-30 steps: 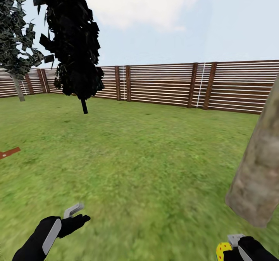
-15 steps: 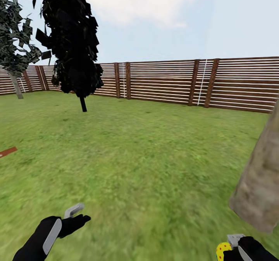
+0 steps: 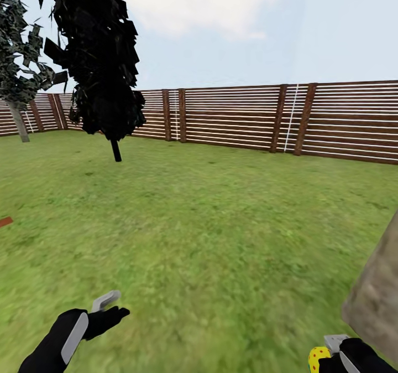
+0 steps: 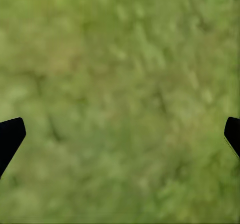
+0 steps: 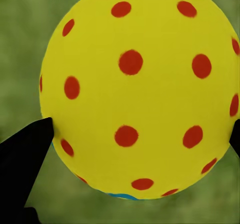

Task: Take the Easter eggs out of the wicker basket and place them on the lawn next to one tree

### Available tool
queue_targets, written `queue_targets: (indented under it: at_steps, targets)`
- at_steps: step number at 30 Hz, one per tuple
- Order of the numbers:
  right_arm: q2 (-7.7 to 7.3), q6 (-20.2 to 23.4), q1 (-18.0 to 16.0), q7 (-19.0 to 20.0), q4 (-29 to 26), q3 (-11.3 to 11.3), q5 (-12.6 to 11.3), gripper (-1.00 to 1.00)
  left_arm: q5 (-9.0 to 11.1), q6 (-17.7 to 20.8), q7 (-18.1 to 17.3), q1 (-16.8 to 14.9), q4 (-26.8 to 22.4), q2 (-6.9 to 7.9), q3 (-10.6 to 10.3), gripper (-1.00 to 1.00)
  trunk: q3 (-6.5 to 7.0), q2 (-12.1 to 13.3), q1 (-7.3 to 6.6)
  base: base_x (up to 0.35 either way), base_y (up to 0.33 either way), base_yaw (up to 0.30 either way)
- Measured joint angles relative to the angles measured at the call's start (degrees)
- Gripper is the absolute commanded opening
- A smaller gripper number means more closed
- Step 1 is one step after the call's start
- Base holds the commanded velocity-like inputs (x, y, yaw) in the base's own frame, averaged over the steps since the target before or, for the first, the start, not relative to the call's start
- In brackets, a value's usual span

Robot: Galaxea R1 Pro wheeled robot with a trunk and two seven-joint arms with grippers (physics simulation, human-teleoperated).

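One Easter egg (image 5: 135, 89), yellow with red dots and a sliver of blue at its lower edge, sits pinched between the black fingers (image 5: 22, 164) of the right hand (image 3: 331, 356), low at the near right corner of the head view, where the egg's yellow end pokes out beside the hand. The left hand (image 3: 108, 306) hangs spread and empty over bare grass, its two fingertips (image 4: 10, 136) standing far apart in the left wrist view. My reading is that the step in hand is carrying this egg to a tree: the thick pale grey-brown trunk (image 3: 378, 301) rises just beside the right hand, so the next move likely calls for lowering the egg to the lawn (image 3: 221, 240) close to that trunk's foot and parting the fingers gently, since a round egg may roll on release. The basket and the other two eggs cannot be placed from these pictures. Farther out, the mottled green grass runs flat and open, with a small red-brown strip (image 3: 5, 221) at its left edge, to a thin-trunked black-leaved tree (image 3: 99, 57), a smaller dark tree (image 3: 22, 68) at the far left, and a brown slatted fence (image 3: 249, 118) closing the garden under a pale cloudy sky.
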Motion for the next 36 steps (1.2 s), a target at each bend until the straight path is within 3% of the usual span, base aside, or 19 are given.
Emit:
queue_targets:
  at_steps: [2,36]
  targets:
    - [0.0,0.0,0.0,0.0,0.0,0.0,0.0,-1.0,0.0,0.0,-0.04,0.0,0.0,0.03,0.0,1.0,0.0,0.0,0.02,0.043,0.0,0.0]
    - [0.04,0.0,0.0,0.0,0.0,0.0,-0.08,-1.0,0.06,0.0,-0.03,0.0,-0.17,-0.05,0.0,1.0,-7.53,-0.45,0.91,0.001,0.0,0.0]
